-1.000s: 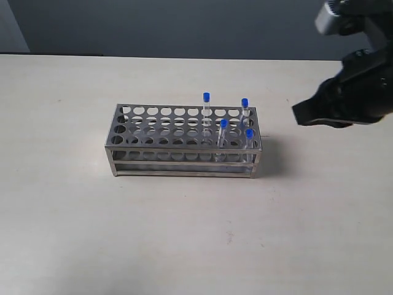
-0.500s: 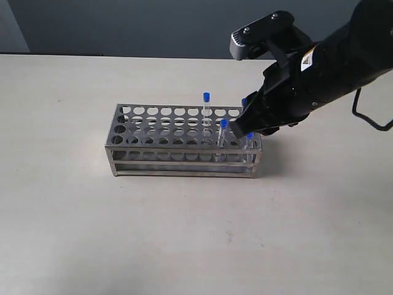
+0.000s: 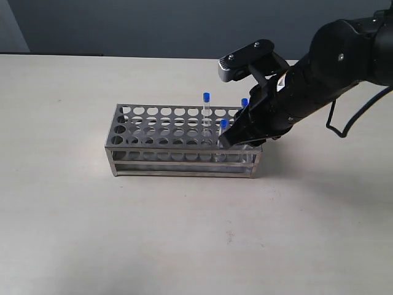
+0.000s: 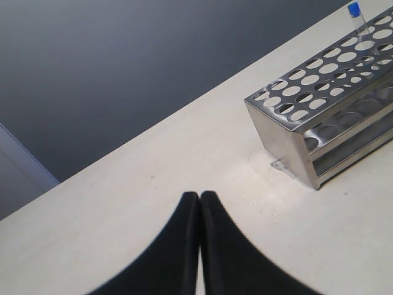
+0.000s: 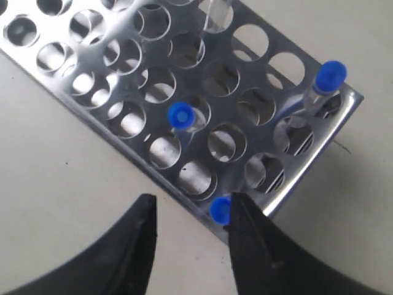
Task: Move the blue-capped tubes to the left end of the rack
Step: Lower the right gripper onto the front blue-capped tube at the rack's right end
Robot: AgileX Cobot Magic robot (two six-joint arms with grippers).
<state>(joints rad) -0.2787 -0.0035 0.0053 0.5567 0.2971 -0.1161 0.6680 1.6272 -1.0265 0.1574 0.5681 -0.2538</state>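
Spanning most of every view, the pale bench (image 3: 92,233) carries the rack (image 3: 159,132), a steel frame lying lengthwise across the exterior view. The blue-capped tubes (image 3: 223,130) all stand in holes at its right end, so none has reached the left end yet, and I judge the task to be at its first pick. The right gripper (image 5: 191,212) hangs low over that right end with its jaws spread and nothing clamped between them. It is tilted down toward the near corner, probably because the corner tube (image 5: 220,210) can be taken without knocking its neighbours. The left gripper (image 4: 199,200) has its fingers pressed together on nothing. It sits above bare bench off the rack's left end, seemingly parked aside so that the vacant holes there are free to receive tubes. The exterior view hides the corner tube behind the right arm and shows only three blue caps. The right wrist view supplies it: that cap sits just inside the gap, close against one finger, while two other caps stand well apart from the jaws. Only the left wrist view shows the unfilled left-end holes close up, along with one far tube (image 4: 357,15).
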